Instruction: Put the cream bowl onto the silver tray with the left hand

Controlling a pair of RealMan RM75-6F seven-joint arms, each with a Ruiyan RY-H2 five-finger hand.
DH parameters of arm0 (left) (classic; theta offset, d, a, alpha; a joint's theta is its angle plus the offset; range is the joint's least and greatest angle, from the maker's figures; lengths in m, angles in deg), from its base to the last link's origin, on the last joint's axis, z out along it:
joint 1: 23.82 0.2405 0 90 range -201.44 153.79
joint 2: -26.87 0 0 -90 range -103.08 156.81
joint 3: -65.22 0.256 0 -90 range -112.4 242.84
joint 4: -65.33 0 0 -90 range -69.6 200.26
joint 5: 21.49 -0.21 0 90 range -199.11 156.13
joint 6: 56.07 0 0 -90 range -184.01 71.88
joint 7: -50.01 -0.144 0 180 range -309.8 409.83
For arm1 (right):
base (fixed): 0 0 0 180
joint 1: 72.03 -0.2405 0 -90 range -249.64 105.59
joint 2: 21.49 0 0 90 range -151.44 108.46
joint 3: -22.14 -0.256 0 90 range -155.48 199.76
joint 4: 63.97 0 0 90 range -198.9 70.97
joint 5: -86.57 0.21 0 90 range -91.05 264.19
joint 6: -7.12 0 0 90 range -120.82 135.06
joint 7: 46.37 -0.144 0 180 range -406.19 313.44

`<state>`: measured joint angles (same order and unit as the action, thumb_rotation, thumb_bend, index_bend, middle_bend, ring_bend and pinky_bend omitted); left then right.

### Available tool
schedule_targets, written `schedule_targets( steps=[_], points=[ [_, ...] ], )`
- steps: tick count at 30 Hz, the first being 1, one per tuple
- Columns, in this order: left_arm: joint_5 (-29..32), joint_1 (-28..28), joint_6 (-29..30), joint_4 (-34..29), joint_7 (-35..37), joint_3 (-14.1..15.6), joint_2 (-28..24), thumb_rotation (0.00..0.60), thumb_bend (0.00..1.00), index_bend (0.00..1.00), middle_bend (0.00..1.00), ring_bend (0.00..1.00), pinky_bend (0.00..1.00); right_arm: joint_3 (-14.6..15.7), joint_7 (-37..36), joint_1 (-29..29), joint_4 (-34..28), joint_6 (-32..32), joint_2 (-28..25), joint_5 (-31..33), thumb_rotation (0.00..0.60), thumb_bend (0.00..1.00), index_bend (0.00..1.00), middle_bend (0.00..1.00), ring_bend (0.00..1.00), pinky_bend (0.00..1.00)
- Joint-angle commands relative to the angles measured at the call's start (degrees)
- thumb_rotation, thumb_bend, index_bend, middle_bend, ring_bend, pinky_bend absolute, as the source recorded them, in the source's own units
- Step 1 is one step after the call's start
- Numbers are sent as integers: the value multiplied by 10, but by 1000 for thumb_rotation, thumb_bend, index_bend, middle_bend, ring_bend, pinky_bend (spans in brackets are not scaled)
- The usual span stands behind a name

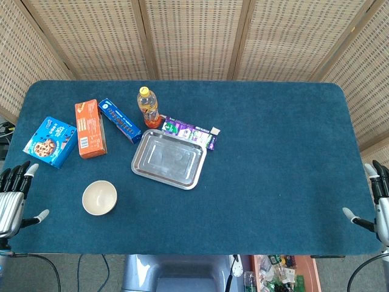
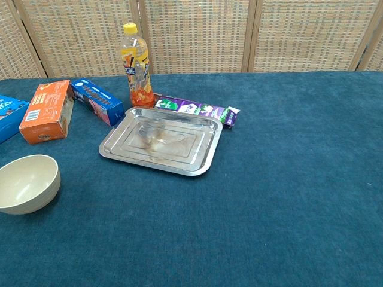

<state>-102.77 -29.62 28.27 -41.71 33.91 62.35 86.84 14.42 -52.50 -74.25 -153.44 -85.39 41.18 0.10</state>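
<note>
The cream bowl point(image 1: 99, 198) point(image 2: 27, 183) stands upright and empty on the blue table, near the front left. The silver tray point(image 1: 169, 159) point(image 2: 161, 141) lies empty to the bowl's right and a little further back. My left hand point(image 1: 15, 190) hovers at the table's left front edge, left of the bowl and apart from it, fingers spread and holding nothing. My right hand point(image 1: 375, 201) sits at the right front edge, fingers apart and empty. The chest view shows neither hand.
Behind the tray stand an orange-drink bottle point(image 1: 148, 107) point(image 2: 136, 66) and a purple packet point(image 1: 189, 131) point(image 2: 197, 110). A blue tube box point(image 1: 119, 120), an orange box point(image 1: 90, 128) and a blue cookie box point(image 1: 50, 142) lie at the back left. Wicker screens close off the back.
</note>
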Motion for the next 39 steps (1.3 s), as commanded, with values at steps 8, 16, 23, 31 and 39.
schedule_targets(
  steps=[8,16,23,31,39],
  points=[
    [-31,-9,-23,17,12,18,11,600,0,0,0,0,0,1,-1,1,0,1,0,0,600,0,0,0,0,0],
    [-51,-46,-112,111,7,46,86,600,34,126,0,0,0,0,-8,1,-1,2,-3,4,600,0,0,0,0,0],
    [-55,-70,-156,204,34,51,162,600,127,231,0,0,0,-2,-20,-1,1,8,-7,9,600,0,0,0,0,0],
    [-68,-87,-166,280,78,49,216,600,242,390,0,0,0,-4,-27,-3,2,13,-9,12,600,0,0,0,0,0],
    [-77,-98,-157,326,99,44,252,600,480,616,0,0,0,-4,-26,-5,3,19,-9,16,600,0,0,0,0,0]
  ],
)
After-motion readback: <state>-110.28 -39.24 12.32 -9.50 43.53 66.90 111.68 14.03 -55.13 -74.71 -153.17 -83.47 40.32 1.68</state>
